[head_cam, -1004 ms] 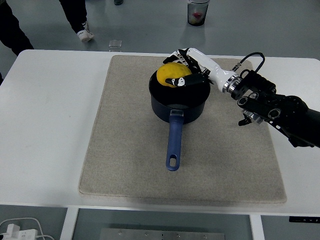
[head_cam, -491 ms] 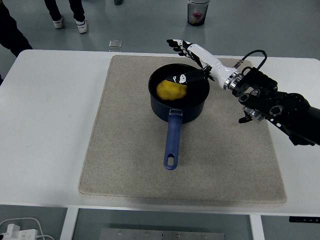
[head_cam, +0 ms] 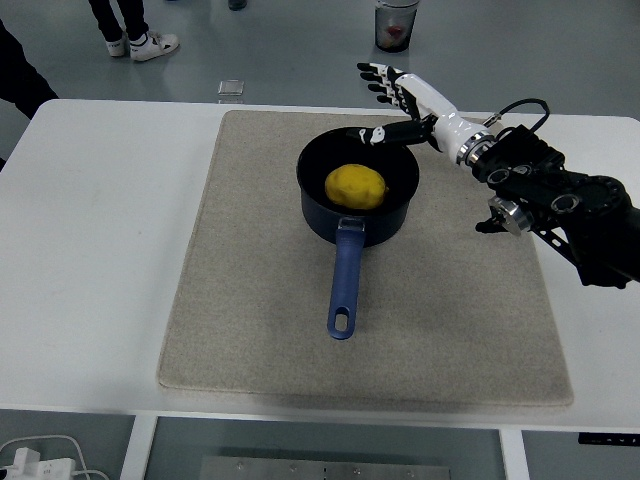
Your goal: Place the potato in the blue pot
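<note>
A yellow potato [head_cam: 355, 186] lies inside the dark blue pot [head_cam: 394, 216], which stands on the beige mat with its blue handle [head_cam: 342, 283] pointing toward the near edge. My right hand [head_cam: 392, 100] hovers above the pot's far right rim, open, fingers spread and holding nothing. Its thumb reaches over the rim; the other fingers point up and left, away from the potato. The black right forearm [head_cam: 560, 200] comes in from the right edge. My left arm is out of view.
The beige mat [head_cam: 250, 280] covers most of the white table [head_cam: 90, 250]. A small clear square object [head_cam: 231, 89] sits at the table's far edge. On the floor beyond stands a cup [head_cam: 396, 24]. A person's feet [head_cam: 140, 44] show at top left.
The hand held the potato over the pot a second ago, then let it go. The potato now rests in the pot, and the open hand has risen and drawn back to the right.
</note>
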`<state>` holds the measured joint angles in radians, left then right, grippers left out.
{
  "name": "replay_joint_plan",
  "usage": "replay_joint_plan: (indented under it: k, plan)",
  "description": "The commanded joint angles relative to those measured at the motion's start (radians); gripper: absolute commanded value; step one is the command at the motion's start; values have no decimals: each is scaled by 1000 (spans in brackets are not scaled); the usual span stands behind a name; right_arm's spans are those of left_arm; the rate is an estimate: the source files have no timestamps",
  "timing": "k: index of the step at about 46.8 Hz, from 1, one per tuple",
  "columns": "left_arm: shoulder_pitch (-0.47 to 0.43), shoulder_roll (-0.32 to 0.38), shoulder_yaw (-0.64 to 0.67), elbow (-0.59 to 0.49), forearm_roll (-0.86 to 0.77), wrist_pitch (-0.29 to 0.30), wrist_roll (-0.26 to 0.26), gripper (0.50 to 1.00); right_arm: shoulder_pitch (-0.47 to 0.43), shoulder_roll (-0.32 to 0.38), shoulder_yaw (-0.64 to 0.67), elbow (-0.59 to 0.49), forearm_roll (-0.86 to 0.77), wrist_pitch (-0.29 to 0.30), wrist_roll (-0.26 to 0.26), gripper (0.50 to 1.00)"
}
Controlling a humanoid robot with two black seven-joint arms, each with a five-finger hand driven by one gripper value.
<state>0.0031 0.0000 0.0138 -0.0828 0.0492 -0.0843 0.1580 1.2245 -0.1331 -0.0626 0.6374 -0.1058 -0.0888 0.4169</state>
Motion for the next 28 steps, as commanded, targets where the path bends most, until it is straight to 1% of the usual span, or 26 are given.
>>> replay_joint_plan:
  k: [1, 3, 5, 11, 21, 28]
  plan:
    - [0, 0, 0, 0, 0, 0, 0, 996, -2, -3, 75, -4, 124, -2, -105, 932]
    - [0, 0, 0, 0, 0, 0, 0, 996, -5, -3, 101, -21, 162, -5, -148, 932]
    - [0, 0, 0, 0, 0, 1, 0, 996, -10, -3, 128, -44, 196, -5, -179, 932]
    - [0, 0, 0, 0, 0, 0, 0, 996, -31, -3, 228, -76, 255, 0, -230, 932]
    - [0, 0, 0, 0, 0, 0, 0, 996, -53, -5, 406, -84, 271, -2, -263, 932]
    - [0, 0, 0, 0, 0, 0, 0, 996, -68, 1, 487, -110, 302, -2, -267, 932]
